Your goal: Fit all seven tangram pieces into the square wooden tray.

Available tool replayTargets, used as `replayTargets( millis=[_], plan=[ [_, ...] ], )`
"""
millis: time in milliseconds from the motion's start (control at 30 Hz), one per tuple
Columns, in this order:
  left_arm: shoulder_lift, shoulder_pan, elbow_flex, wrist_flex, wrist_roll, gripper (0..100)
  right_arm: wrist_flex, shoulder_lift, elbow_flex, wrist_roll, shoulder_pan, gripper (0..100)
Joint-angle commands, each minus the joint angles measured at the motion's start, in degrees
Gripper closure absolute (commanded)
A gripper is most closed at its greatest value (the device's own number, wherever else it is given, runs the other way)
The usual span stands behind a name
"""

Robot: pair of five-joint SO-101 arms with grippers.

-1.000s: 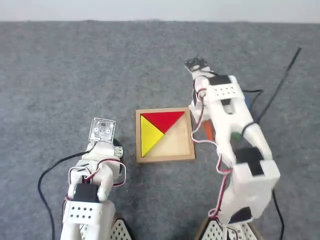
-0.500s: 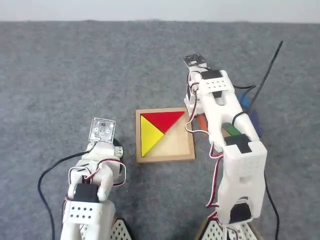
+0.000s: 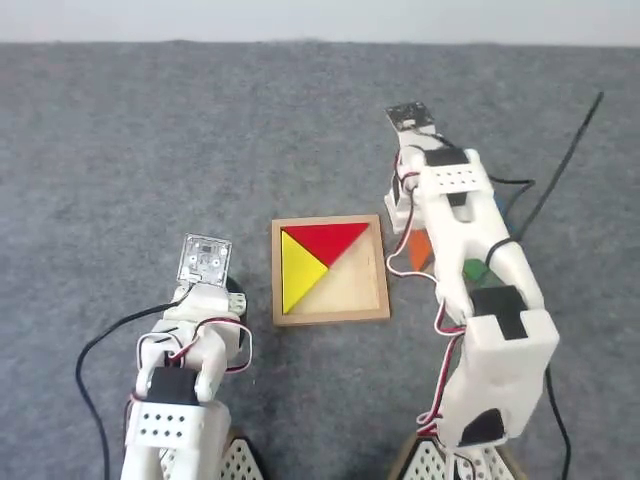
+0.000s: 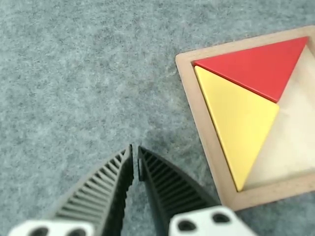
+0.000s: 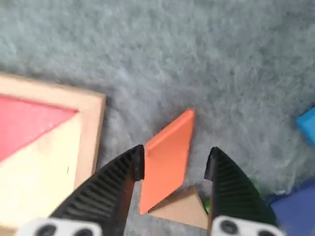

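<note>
Straddling orange piece [image 5: 168, 147]: right end effector [image 5: 175, 163].

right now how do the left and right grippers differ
The left gripper is shut; the right gripper is open. The left gripper points at bare carpet beside the tray; the right gripper has the orange piece between its fingers, on the tray's other side. Both have black ribbed fingers.
</note>
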Motion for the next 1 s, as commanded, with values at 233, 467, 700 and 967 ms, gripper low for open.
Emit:
replayTargets(
  millis=[233,467,700,967],
  plan=[
    [-0.70,-0.18,-0.48,0.09,0.26,99,-2.33,-6.02,3.25,4.31,1.63,79.0],
    [-0.70,-0.18,-0.48,0.09,0.26,99,-2.86,-6.20,7.91,11.08,-1.45,79.0],
    [-0.70,-0.26,-0.48,0.09,0.26,99,-5.41,-3.91,7.74,11.60,-0.48,79.0],
    [-0.70,-0.26,-0.48,0.09,0.26,99,-5.32,-2.42,8.18,11.60,-0.40,91.4]
  ],
)
